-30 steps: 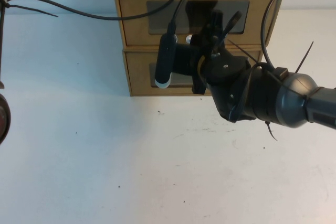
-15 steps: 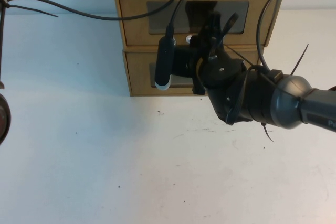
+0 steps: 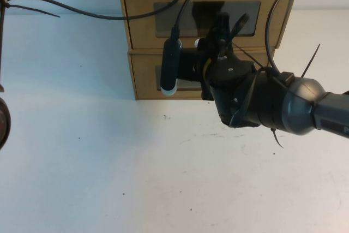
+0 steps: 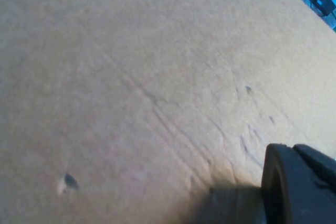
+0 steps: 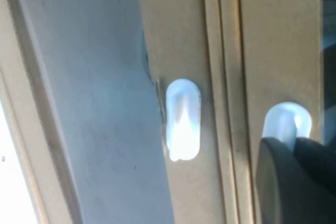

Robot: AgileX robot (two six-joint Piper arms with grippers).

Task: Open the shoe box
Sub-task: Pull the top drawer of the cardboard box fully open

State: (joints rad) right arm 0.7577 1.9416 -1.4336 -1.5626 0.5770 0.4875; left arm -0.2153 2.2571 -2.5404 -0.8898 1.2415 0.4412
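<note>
left claw (image 4: 296, 184): two dark fingertips show, hard up against a cardboard face, probably the top of the upper box (image 3: 272, 9); can't tell if it's spread or pressed together; my guess is it's bracing, not pulling

upper box sits directly on the lower box (image 3: 143, 75), which stands on the desk (image 3: 109, 162); both drawer fronts look flush with their shells, no gap at either edge; so nothing is open yet

upper handle (image 3: 196, 42): small white tab low on the upper box's front, under its dark window; lower handle (image 5: 182, 119): same kind of tab just past the upper box's bottom seam, seen only in the right wrist view

right claw (image 3: 224, 25): up against the upper box's front, pressed together; in the right wrist view a black finger (image 5: 294, 182) overlaps the end of the upper handle; can't tell whether the tab is actually pinched or the finger just sits in front of it

status, my read: approach to the upper box done; hold on the handle unconfirmed; left to do: secure the tab, then pull the drawer straight out of the upper box; the whole opening stroke is outstanding
</note>
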